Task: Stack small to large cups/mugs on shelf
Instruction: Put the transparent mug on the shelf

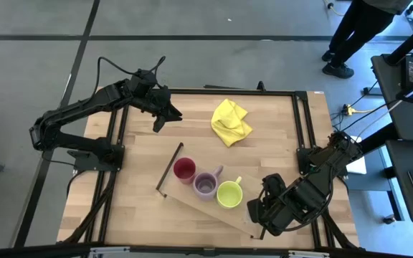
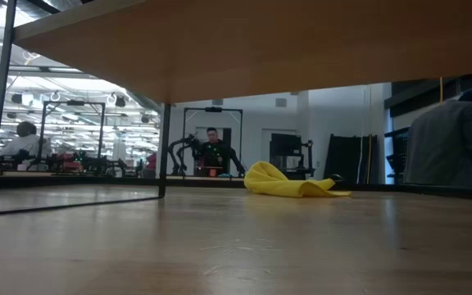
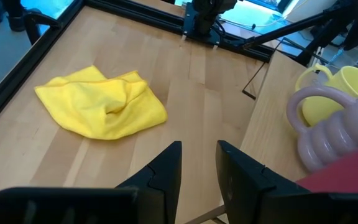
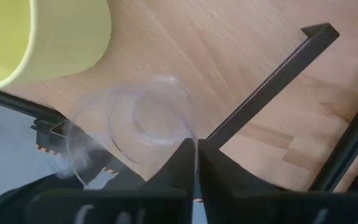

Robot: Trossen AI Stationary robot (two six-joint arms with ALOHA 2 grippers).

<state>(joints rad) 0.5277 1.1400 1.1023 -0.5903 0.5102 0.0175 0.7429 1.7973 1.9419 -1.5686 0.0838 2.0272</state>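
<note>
High view: we see red cup [image 1: 184, 169], purple mug [image 1: 206, 185], yellow-green mug [image 1: 229, 194] lined up on the shelf [image 1: 192, 204]; left claw [image 1: 159, 123] hangs over the bench [image 1: 278, 136], apart from them.
Left wrist: its fingers slightly spread, empty, near yellow cloth [image 3: 101, 109].
Right wrist: right claw [image 4: 196, 163] pinches the clear glass tumbler [image 4: 138, 127] rim beside the yellow-green mug.

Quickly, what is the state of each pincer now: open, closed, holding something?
Left pincer: open, holding nothing, above the table near the shelf.
Right pincer: closed on the rim of the clear glass tumbler.
</note>
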